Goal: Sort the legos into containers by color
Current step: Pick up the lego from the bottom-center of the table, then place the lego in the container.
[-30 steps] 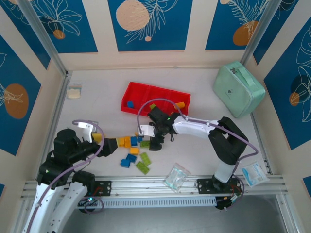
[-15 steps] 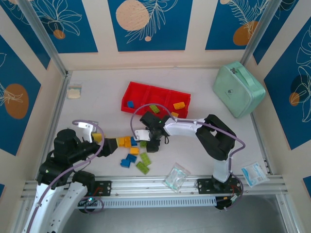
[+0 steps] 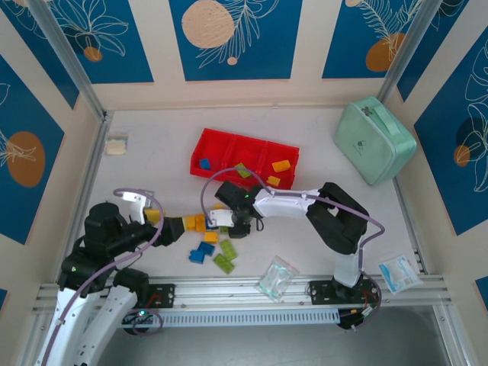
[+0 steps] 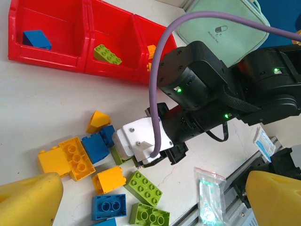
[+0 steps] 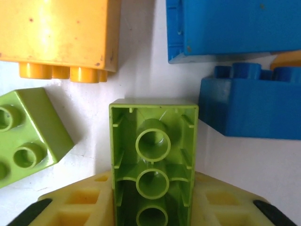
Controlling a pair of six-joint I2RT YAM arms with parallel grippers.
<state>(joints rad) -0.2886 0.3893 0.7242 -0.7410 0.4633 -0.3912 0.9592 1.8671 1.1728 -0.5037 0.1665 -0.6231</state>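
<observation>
We're over a pale table (image 3: 152,152) boxed in by cream walls with blue leaf panels (image 3: 229,38), a mint case (image 3: 374,141) at the far right and a clear bag (image 3: 276,278) by the near rail. The right gripper (image 5: 154,207) is clamped on a green brick (image 5: 154,136), hollow underside towards its camera, among the loose legos (image 3: 206,236) just in front of the red tray (image 4: 47,60), which holds blue, green and orange pieces in its left, middle and right compartments. The left gripper (image 3: 164,222) hangs spread wide at the pile's left edge, holding nothing.
</observation>
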